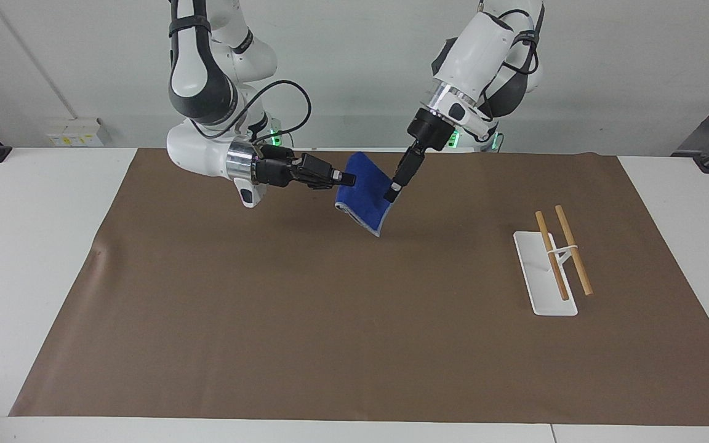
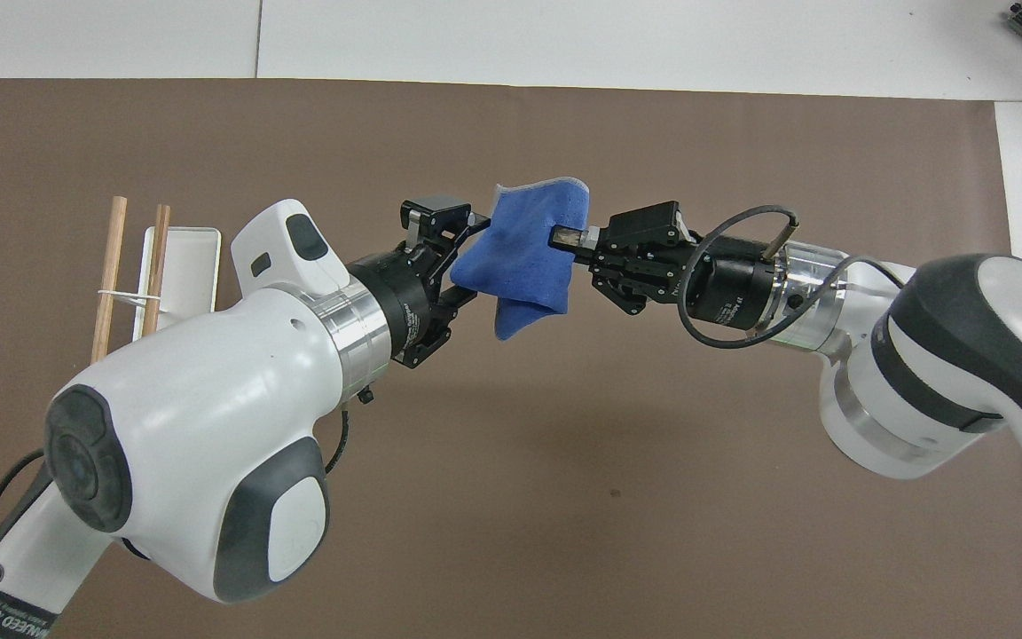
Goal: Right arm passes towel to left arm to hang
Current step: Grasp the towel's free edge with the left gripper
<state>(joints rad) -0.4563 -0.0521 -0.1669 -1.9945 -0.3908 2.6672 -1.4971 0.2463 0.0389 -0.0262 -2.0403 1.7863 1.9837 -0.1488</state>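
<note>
The blue towel (image 1: 362, 192) (image 2: 524, 262) hangs in the air over the brown mat, near the robots' edge of the table. My right gripper (image 1: 348, 179) (image 2: 557, 236) is shut on one of its edges and holds it level. My left gripper (image 1: 391, 194) (image 2: 468, 259) has come in from the rack's side. Its two fingers stand apart with the towel's other edge bunched between them. One finger (image 2: 478, 219) shows above the cloth and the other below it. The towel's lower corner hangs free.
A white rack base (image 1: 544, 277) (image 2: 181, 266) with two wooden rods (image 1: 573, 258) (image 2: 109, 266) stands on the mat (image 1: 330, 320) toward the left arm's end. Bare white table (image 1: 28, 258) borders the mat.
</note>
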